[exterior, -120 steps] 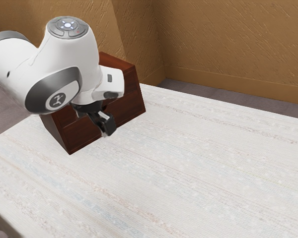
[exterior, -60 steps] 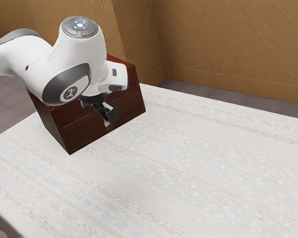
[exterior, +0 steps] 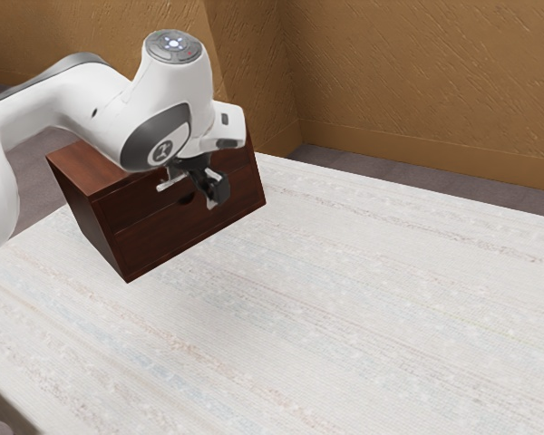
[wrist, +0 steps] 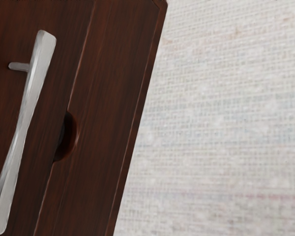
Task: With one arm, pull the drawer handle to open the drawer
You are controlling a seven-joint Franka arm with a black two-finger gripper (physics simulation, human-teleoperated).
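While the drawer (wrist: 64, 59) is woodgrain, its handle's (wrist: 24, 128) pale.

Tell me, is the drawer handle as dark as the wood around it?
No, the handle is a pale silvery bar on the dark brown drawer front.

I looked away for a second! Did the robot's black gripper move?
Yes. Against the wooden drawer box, the gripper has risen from its lower front to the height of the silver handle.
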